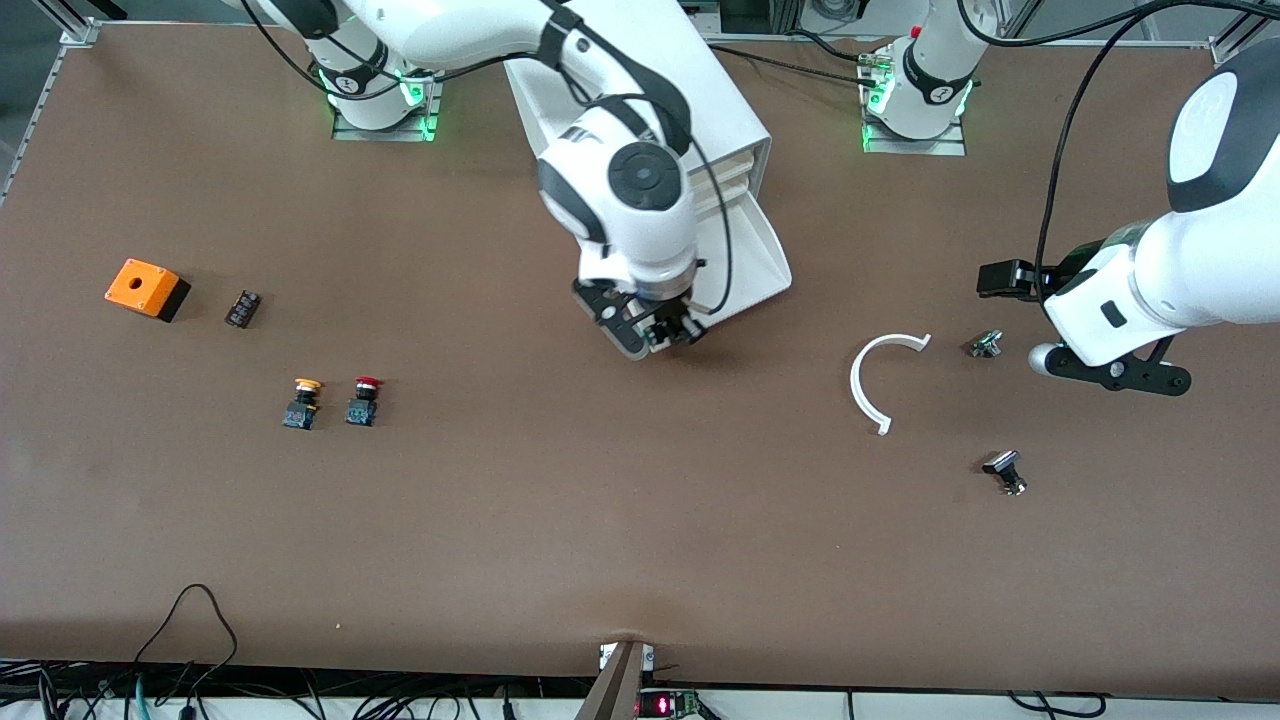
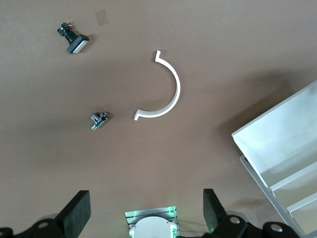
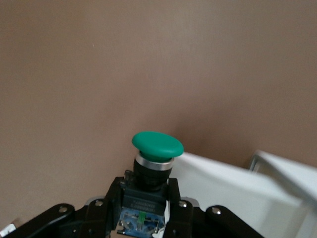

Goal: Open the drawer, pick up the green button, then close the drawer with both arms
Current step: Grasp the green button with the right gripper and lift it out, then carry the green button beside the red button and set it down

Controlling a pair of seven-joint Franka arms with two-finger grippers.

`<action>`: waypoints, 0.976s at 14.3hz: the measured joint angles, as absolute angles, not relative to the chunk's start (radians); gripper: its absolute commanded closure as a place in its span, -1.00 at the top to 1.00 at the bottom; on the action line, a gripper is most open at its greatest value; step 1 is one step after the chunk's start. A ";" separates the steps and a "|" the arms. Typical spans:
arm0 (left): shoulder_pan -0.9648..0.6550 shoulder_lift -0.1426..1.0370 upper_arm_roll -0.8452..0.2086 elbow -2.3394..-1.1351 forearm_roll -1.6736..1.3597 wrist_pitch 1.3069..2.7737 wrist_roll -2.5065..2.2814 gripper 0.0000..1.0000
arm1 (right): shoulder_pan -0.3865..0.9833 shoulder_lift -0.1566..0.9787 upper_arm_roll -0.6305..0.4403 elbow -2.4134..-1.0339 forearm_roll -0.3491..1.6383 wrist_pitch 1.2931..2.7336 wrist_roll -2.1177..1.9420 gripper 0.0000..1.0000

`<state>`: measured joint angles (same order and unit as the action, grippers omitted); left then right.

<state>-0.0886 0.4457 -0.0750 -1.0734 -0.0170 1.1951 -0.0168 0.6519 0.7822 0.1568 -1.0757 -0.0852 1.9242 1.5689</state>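
I see the button (image 3: pixel 157 145), its smooth domed green cap up, its black-and-blue body pinched in my right gripper (image 1: pixel 660 330), over the front edge of the open white plastic drawer (image 1: pixel 745 255). My left gripper (image 2: pixel 143 210) waits spread wide, empty, above the curved white strip (image 2: pixel 166 89).

Right gripper (image 1: pixel 668 330) hangs over the open drawer's (image 1: pixel 752 250) front edge; left gripper (image 1: pixel 1110 368) waits over the table near a white arc (image 1: pixel 868 385)
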 measured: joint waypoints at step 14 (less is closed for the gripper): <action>-0.090 0.446 -0.077 -1.073 -0.017 1.195 -0.017 1.00 | 0.346 0.484 0.116 -1.574 -0.069 1.972 0.610 -1.00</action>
